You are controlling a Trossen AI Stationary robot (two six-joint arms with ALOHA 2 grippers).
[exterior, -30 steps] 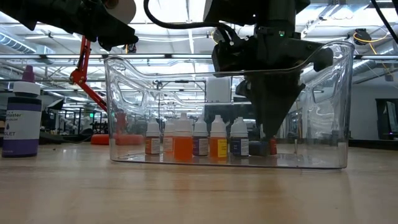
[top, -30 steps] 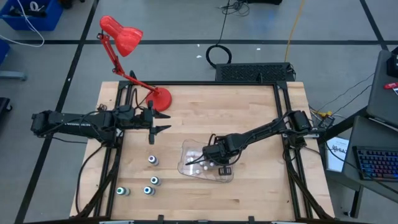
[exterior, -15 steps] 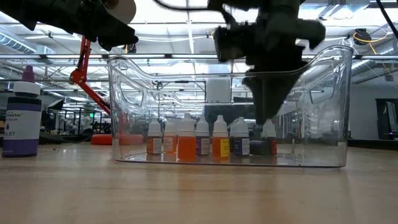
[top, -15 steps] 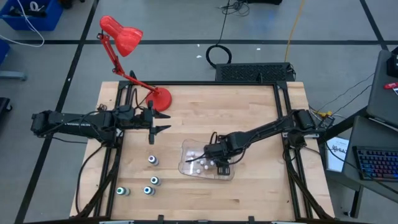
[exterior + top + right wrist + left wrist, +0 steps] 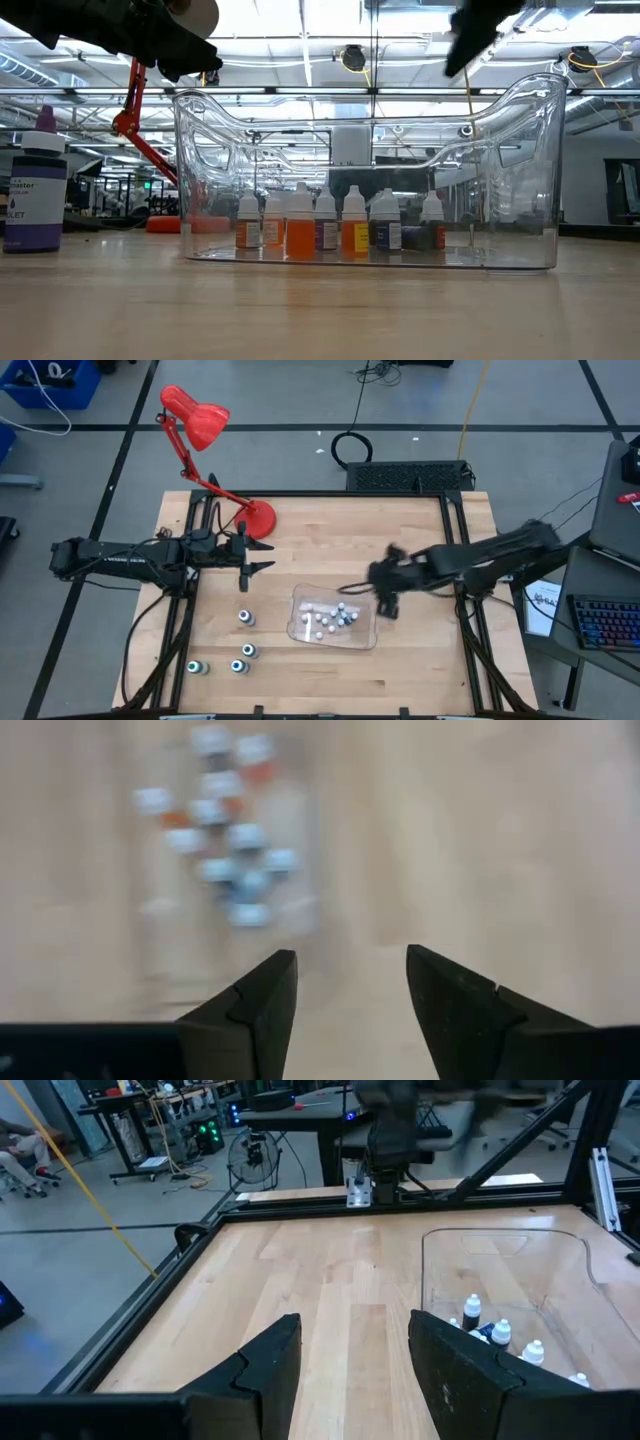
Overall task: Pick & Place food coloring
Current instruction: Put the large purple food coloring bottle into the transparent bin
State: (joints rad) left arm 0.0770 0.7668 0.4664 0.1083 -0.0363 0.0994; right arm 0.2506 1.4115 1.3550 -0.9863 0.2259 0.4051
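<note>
Right now the right gripper [image 5: 388, 606] hangs above the table just beside the clear tray's [image 5: 366, 641] right edge, fingers [image 5: 255, 1005] parted with nothing between them. Small food coloring bottles [image 5: 330, 618] stand clustered inside the tray, caps up; the low view shows orange, yellow and dark ones [image 5: 322, 222] in a row. Four larger bottles [image 5: 240, 650] sit on the wood left of the tray, well apart from it. Left gripper [image 5: 252, 565] waits near the red lamp's base [image 5: 259, 518], half open, empty. Next pick likely one of the outside bottles: come straight down over the cap, centre the fingers around the body, close gently, avoid knocking neighbours.
</note>
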